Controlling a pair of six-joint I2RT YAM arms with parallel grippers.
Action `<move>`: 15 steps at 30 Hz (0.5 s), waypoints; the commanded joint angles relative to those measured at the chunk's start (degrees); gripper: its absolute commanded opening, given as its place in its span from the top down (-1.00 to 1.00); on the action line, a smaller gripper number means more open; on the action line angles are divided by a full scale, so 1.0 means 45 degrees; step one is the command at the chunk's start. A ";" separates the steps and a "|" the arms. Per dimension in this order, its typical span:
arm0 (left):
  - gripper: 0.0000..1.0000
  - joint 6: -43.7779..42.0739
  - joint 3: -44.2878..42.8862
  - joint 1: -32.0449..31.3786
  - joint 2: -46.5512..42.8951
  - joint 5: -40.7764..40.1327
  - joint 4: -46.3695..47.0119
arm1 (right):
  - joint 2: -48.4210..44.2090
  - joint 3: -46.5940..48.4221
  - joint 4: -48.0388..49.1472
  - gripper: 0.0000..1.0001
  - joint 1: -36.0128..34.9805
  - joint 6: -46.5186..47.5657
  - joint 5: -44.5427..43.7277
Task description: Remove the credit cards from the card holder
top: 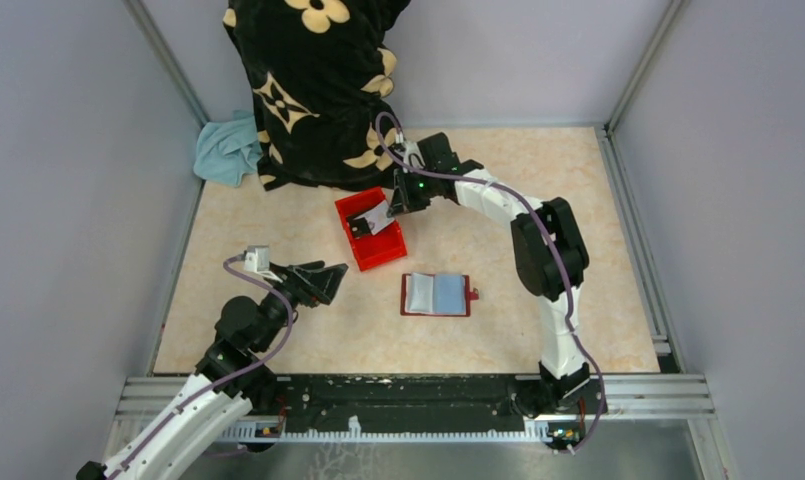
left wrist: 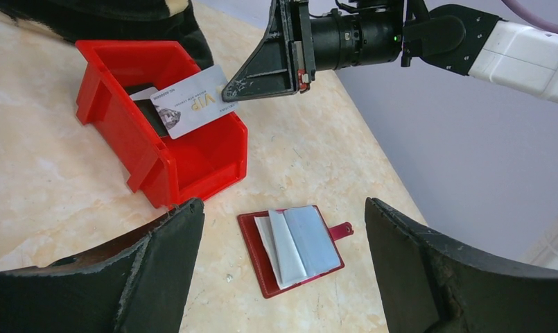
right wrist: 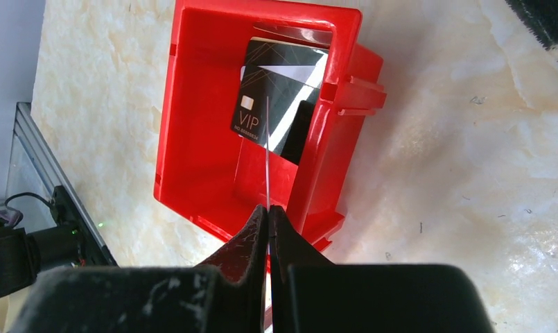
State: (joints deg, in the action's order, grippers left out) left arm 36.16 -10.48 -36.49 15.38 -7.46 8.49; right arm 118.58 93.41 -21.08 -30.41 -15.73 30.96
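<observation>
– Four credit cards (left wrist: pixel 193 102) show apart from the card holder (top: pixel 436 294). Where is each?
– Grey card, marked VIP: pinched at one end in the right claw (right wrist: pixel 267 215), jaws pressed together on it, held over the red box (top: pixel 383 258). Two dark cards and a light one: inside that box, below the held one.
– And the holder itself?
– Lying open and flat near the middle of the counter (top: pixel 538 180), pale blue-grey leaves face up, clasp tab to the right. Whether those leaves are further cards cannot be told.
– What surrounds it?
– Red box just behind it and to the left, not touching. Left claw (top: pixel 330 284) farther left, above the counter, fingers wide apart, holding nothing. Right arm's bent elbow (top: pixel 548 245) to the right. That arm reaches across behind the holder to the box. Black flowered blanket (top: pixel 318 90) and blue cloth (top: pixel 228 150) at the back left, well away from the holder.
</observation>
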 commanded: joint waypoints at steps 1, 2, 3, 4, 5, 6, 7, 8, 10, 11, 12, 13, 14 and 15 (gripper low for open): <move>-0.83 -0.0259 -0.0307 0.0003 0.0031 -0.0082 0.0002 | -0.0134 0.1024 0.0241 1.00 -0.0273 -0.0118 0.0112; -0.83 -0.0279 -0.0303 -0.0006 0.0054 -0.0063 0.0017 | -0.0201 0.1080 0.0216 1.00 -0.0348 -0.0114 0.0054; -0.83 -0.0299 -0.0290 0.0002 0.0059 -0.0026 0.0028 | -0.0249 0.1172 0.0186 1.00 -0.0457 -0.0118 -0.0022; -0.83 -0.0306 -0.0291 0.0003 0.0060 0.0012 0.0027 | -0.0265 0.1252 0.0126 1.00 -0.0508 -0.0119 -0.0078; -0.83 -0.0319 -0.0286 0.0003 0.0047 0.0034 0.0027 | -0.0293 0.1340 0.0113 1.00 -0.0578 -0.0119 -0.0139; -0.83 -0.0321 -0.0281 0.0003 0.0031 0.0064 0.0012 | -0.0287 0.1419 0.0087 1.00 -0.0616 -0.0136 -0.0173; -0.83 -0.0321 -0.0282 0.0003 -0.0007 0.0112 0.0008 | -0.0230 0.1568 0.0021 1.00 -0.0665 -0.0138 -0.0195; -0.83 -0.0321 -0.0256 0.0003 -0.0032 0.0142 0.0003 | -0.0092 0.1704 -0.0080 1.00 -0.0705 -0.0123 -0.0200; -0.84 -0.0340 -0.0263 0.0003 -0.0136 0.0156 -0.0066 | 0.0118 0.1922 -0.0186 1.00 -0.0759 -0.0119 -0.0261; -0.84 -0.0350 -0.0274 0.0003 -0.0194 0.0167 -0.0164 | 0.0196 0.1990 -0.0204 1.00 -0.0775 -0.0119 -0.0291; -0.84 -0.0357 -0.0301 0.0003 -0.0253 0.0151 -0.0273 | 0.0257 0.2033 -0.0194 1.00 -0.0807 -0.0131 -0.0312; -0.84 -0.0360 -0.0334 0.0003 -0.0329 0.0145 -0.0381 | 0.0326 0.2077 -0.0173 1.00 -0.0818 -0.0147 -0.0346; -0.84 -0.0370 -0.0355 0.0003 -0.0416 0.0117 -0.0468 | 0.0393 0.2124 -0.0144 1.00 -0.0836 -0.0171 -0.0355; -0.84 -0.0362 -0.0365 0.0003 -0.0513 0.0074 -0.0582 | 0.0490 0.2184 -0.0167 1.00 -0.0853 -0.0176 -0.0347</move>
State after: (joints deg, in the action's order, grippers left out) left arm 35.81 -10.48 -36.49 14.79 -7.35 7.40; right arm 118.91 99.85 -22.46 -33.76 -16.21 30.02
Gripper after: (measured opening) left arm 0.921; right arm 0.005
